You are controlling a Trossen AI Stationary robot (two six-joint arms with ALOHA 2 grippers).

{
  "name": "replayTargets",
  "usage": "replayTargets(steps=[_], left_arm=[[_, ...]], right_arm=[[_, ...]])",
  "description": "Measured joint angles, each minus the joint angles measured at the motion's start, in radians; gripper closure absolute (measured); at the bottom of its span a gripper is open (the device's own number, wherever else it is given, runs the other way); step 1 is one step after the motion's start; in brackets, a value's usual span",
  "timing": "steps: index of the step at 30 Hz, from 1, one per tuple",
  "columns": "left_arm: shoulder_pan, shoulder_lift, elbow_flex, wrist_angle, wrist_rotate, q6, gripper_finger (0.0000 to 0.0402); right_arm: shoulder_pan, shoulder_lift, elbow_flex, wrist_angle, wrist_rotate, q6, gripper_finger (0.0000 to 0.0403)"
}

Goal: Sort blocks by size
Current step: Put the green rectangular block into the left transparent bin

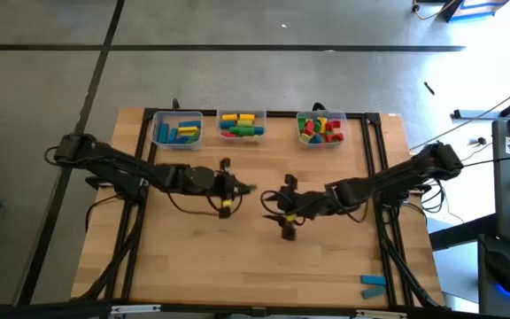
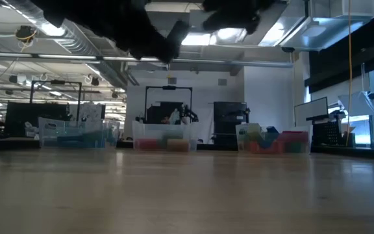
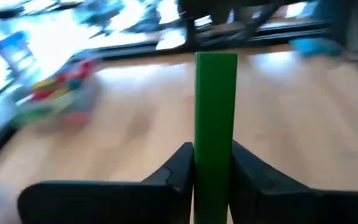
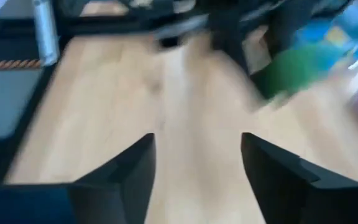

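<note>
A long green block [image 3: 216,106] sticks out ahead of my left gripper [image 3: 215,163], which is shut on it above the middle of the table [image 1: 237,257]. In the high view the green block [image 1: 249,188] points from my left gripper [image 1: 239,188] toward the table's right. My right gripper [image 4: 197,163] stands open a little to the right of it [image 1: 273,200], with nothing between its fingers. From there the green block [image 4: 291,70] shows blurred, farther off. More blocks lie in three clear bins along the far edge. My left gripper pinches the green block between its two fingers [image 3: 180,167] on two opposite long sides, near the end closest to the wrist [image 3: 215,186]. The fingers come about level from the table's left and lie along the block. The block juts out ahead of them, lifted clear of the table.
Three clear bins stand at the far edge: one with blue blocks [image 1: 177,130], one with mixed long blocks [image 1: 241,125], one with short red, green and yellow blocks [image 1: 320,128]. Two blue blocks [image 1: 372,284] lie at the near right corner. Bare wood [image 2: 187,195] lies under both arms.
</note>
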Motion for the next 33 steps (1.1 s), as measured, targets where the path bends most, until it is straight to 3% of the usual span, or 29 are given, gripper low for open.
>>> replayTargets(steps=[5, 9, 11, 20, 25, 33], left_arm=[[0.003, -0.112, 0.0, -0.229, -0.22, -0.088, 0.0345], [0.051, -0.186, 0.0, -0.431, -0.428, -0.189, 0.0343], [0.098, -0.213, 0.0, -0.495, -0.483, -0.235, 0.0343], [0.464, -0.244, 0.0, -0.703, -0.483, -0.323, 0.0342], [0.669, -0.202, 0.0, -0.714, -0.385, -0.312, 0.0342], [0.858, -0.111, -0.001, -0.766, -0.317, -0.327, 0.0341]], right_arm=[[0.016, -0.062, 0.022, -0.228, -0.062, 0.158, 0.0145], [0.038, -0.076, 0.023, -0.345, -0.059, 0.246, 0.0138], [0.047, -0.075, 0.023, -0.388, -0.058, 0.281, 0.0138], [0.096, -0.067, -0.021, -0.418, -0.022, 0.351, 0.0139], [0.105, -0.068, -0.056, -0.414, -0.014, 0.388, 0.0139], [0.112, -0.067, -0.114, -0.416, -0.021, 0.414, 0.0139]])
